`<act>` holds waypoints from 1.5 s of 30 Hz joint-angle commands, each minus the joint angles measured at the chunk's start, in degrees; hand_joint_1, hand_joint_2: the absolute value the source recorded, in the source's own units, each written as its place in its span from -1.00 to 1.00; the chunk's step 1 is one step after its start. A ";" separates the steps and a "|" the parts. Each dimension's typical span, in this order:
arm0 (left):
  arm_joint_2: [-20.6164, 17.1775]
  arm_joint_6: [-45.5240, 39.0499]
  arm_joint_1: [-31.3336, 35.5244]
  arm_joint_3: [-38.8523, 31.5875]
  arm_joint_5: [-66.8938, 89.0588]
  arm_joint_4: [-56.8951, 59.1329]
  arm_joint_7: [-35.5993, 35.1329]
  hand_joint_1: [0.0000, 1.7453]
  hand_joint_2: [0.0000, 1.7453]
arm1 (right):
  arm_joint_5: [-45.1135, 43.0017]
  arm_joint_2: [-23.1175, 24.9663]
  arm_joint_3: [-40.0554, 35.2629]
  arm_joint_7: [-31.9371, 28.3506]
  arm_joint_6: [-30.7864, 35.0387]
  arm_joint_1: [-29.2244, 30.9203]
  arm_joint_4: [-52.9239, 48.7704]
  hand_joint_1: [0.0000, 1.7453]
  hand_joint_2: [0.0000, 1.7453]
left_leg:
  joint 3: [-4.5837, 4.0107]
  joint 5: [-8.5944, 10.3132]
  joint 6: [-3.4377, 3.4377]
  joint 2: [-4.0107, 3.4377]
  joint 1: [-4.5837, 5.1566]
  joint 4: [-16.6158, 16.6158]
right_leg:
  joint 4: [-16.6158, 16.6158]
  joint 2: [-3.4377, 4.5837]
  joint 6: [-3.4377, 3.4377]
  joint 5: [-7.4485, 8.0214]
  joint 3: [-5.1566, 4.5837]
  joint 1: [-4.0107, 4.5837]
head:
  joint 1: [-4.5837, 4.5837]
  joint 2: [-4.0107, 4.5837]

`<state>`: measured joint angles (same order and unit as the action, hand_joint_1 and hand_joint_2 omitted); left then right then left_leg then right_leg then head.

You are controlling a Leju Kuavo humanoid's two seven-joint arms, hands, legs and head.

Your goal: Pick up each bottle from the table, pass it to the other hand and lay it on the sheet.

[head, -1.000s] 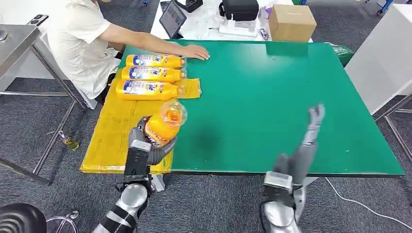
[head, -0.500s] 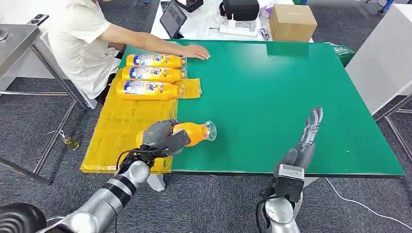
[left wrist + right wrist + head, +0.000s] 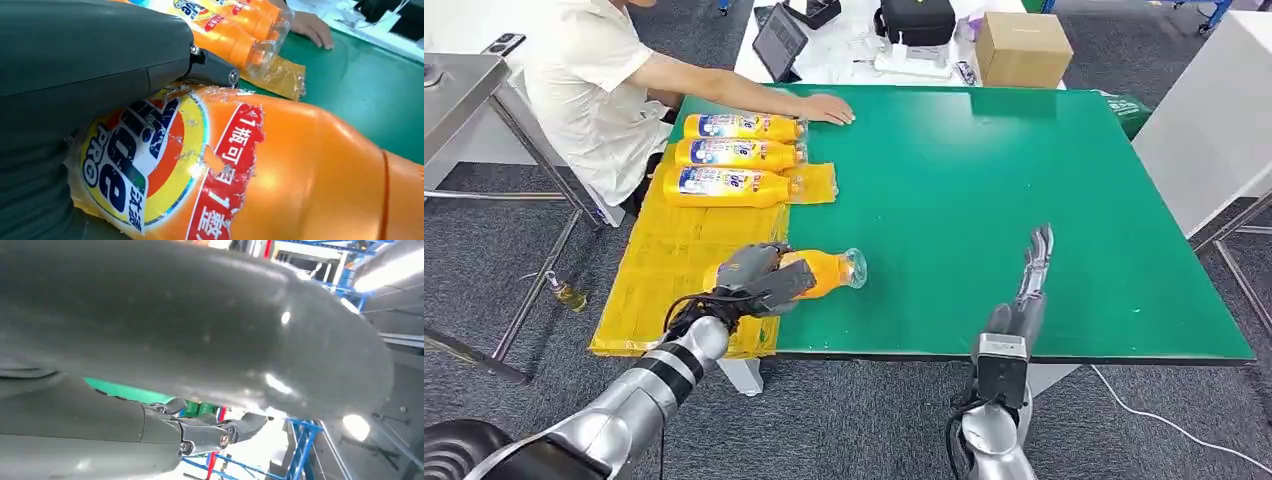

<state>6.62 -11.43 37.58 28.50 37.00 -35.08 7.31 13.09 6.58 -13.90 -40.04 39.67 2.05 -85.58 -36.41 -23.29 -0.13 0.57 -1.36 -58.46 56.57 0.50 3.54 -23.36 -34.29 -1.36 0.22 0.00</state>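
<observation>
— Orange plastic, lying on its side: that's the bottle (image 3: 819, 274) the left hand (image 3: 759, 279) has its fingers (image 3: 789, 287) wrapped over. Where exactly does it sit?

— Half and half, I'd say. Its base end is over the near corner of the yellow sheet (image 3: 659, 265), while the clear cap end sticks out onto the green counter (image 3: 984, 190). The left wrist view shows the thumb pressed along the label, so the grasp is on the body, not the neck.

— So is the step finished?

— Not quite, in my judgement. The three other bottles (image 3: 729, 153) lie in a tidy row at the far end of the sheet, caps pointing the same way. To do this one well, the hand should shift it further onto the yellow before letting go, so that the cap end is not left hanging over the green.

— Any risk on release?

— A round bottle on its side may roll. Opening the fingers slowly and lifting straight up, without dragging across the label, should keep it put.

— And the right hand (image 3: 1032, 275)?

— Raised over the near edge of the counter, fingers straight and apart, holding nothing. It is well clear of the bottle. A person's hand (image 3: 827, 108) rests at the far edge, away from the work.
</observation>
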 commanded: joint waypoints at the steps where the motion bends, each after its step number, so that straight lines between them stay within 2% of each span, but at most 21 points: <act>1: -1.29 -0.88 1.47 1.45 2.23 10.04 -3.03 0.90 1.00 | -1.23 -1.95 -0.84 0.04 0.06 3.58 9.64 -1.00 -1.00 | 0.24 -0.05 0.04 -0.22 0.00 0.07 | -0.08 0.15 -0.09 0.03 0.14 0.02 | -0.04 0.00; 8: -1.29 -0.88 1.47 1.45 2.23 10.04 -3.03 0.90 1.00 | -1.23 -1.95 -0.84 0.04 0.06 3.58 9.64 -1.00 -1.00 | 0.37 -0.06 0.08 -0.33 0.01 0.12 | -0.12 0.20 -0.20 0.07 0.21 0.03 | -0.02 0.00; 9: -1.25 -0.45 1.47 1.16 2.12 10.26 -3.01 0.82 1.00 | -1.61 -1.96 -0.56 0.04 -0.06 3.56 9.82 -1.00 -1.00 | 0.35 -0.06 0.07 -0.31 0.01 0.11 | -0.10 0.19 -0.18 0.07 0.20 0.03 | -0.04 0.00; 10: -1.24 -0.18 1.47 1.04 2.10 10.41 -3.02 0.66 1.00 | -1.83 -1.92 -0.35 0.04 -0.19 3.64 10.14 -1.00 -1.00 | 0.30 -0.05 0.06 -0.25 0.01 0.08 | -0.07 0.15 -0.16 0.06 0.16 0.02 | -0.02 0.00; 11: -1.18 0.27 1.50 0.82 2.09 10.69 -3.05 -0.04 1.00 | -2.36 -1.86 -0.05 0.04 -0.70 3.75 10.48 -1.00 -1.00 | 0.38 -0.06 0.08 -0.32 0.01 0.12 | -0.12 0.18 -0.21 0.07 0.22 0.04 | -0.04 0.00; 12: -1.09 0.56 1.53 0.58 1.91 10.91 -3.12 -0.56 1.00 | -2.52 -1.84 0.06 0.04 -0.99 3.84 10.79 -1.00 -1.00 | 0.43 -0.05 0.11 -0.37 0.01 0.18 | -0.17 0.21 -0.27 0.09 0.27 0.06 | -0.02 0.00; 13: -0.96 1.19 1.66 0.16 1.65 11.27 -3.10 -0.84 1.00 | -2.60 -1.81 0.13 0.04 -1.14 3.87 10.82 -1.00 -1.00 | 0.37 -0.05 0.08 -0.31 0.01 0.13 | -0.12 0.18 -0.20 0.08 0.23 0.03 | -0.02 0.00; 15: -0.90 1.88 1.95 -0.06 1.65 11.82 -3.11 -1.00 1.00 | -2.98 -1.56 0.27 0.04 -1.77 4.09 11.48 -1.00 -1.00 | 0.42 -0.05 0.09 -0.34 0.01 0.14 | -0.14 0.20 -0.23 0.08 0.27 0.05 | -0.02 0.00; 36: -0.30 1.91 1.45 -0.15 3.44 12.13 0.92 -1.00 1.00 | -3.74 -2.07 1.45 0.04 -1.19 3.26 13.82 -1.00 -1.00 | 0.34 -0.06 0.08 -0.19 0.01 0.11 | -0.10 0.06 -0.27 0.07 0.23 0.04 | -0.02 0.00; 38: 0.62 3.59 0.18 -3.67 -1.35 10.15 7.00 -1.00 1.00 | -3.90 -2.20 1.32 0.04 -0.92 3.12 13.75 -1.00 -1.00 | 0.28 -0.05 0.06 -0.14 0.01 0.07 | -0.07 0.05 -0.22 0.06 0.18 0.03 | -0.02 0.00; 39: 0.62 3.59 0.18 -3.67 -1.35 10.15 7.00 -1.00 1.00 | -3.90 -2.20 1.32 0.04 -0.92 3.12 13.75 -1.00 -1.00 | 0.34 -0.06 0.09 -0.18 0.01 0.11 | -0.12 0.05 -0.26 0.06 0.24 0.04 | -0.02 0.00; 40: 2.31 10.27 -2.03 -8.52 -10.09 5.67 17.12 -1.00 1.00 | -4.20 -2.20 1.06 0.04 -1.24 2.98 13.65 -1.00 -1.00 | 0.32 -0.05 0.08 -0.17 0.03 0.11 | -0.10 0.05 -0.24 0.06 0.22 0.01 | -0.04 0.00; 42: 2.81 10.62 -2.68 -8.85 -11.18 3.81 18.45 -1.00 1.00 | -4.26 -2.19 0.91 0.04 -1.06 2.97 13.58 -1.00 -1.00 | 0.42 -0.09 0.16 -0.17 0.02 0.16 | -0.20 -0.01 -0.33 0.03 0.35 0.06 | -0.04 0.00; 43: 3.42 11.92 -5.04 -8.83 -13.60 -2.38 18.36 -1.00 1.00 | -4.55 -2.28 0.52 0.04 -0.54 2.88 13.47 -1.00 -1.00 | 0.28 -0.05 0.10 -0.08 0.02 0.08 | -0.09 -0.04 -0.24 0.04 0.22 0.02 | -0.04 0.00; 45: 3.42 11.92 -5.04 -8.83 -13.60 -2.38 18.36 -1.00 1.00 | -4.55 -2.28 0.52 0.04 -0.54 2.88 13.47 -1.00 -1.00 | 0.24 -0.06 0.13 0.01 0.02 0.06 | -0.10 -0.12 -0.26 0.00 0.22 0.04 | -0.02 0.00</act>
<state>7.56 -2.25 37.20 24.85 27.31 -29.05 23.83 9.16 5.22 -13.49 -40.04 38.36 4.01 -75.25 -36.33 -23.29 -0.13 0.57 -1.35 -58.46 56.57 0.50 3.41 -23.30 -34.27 -1.36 0.20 0.00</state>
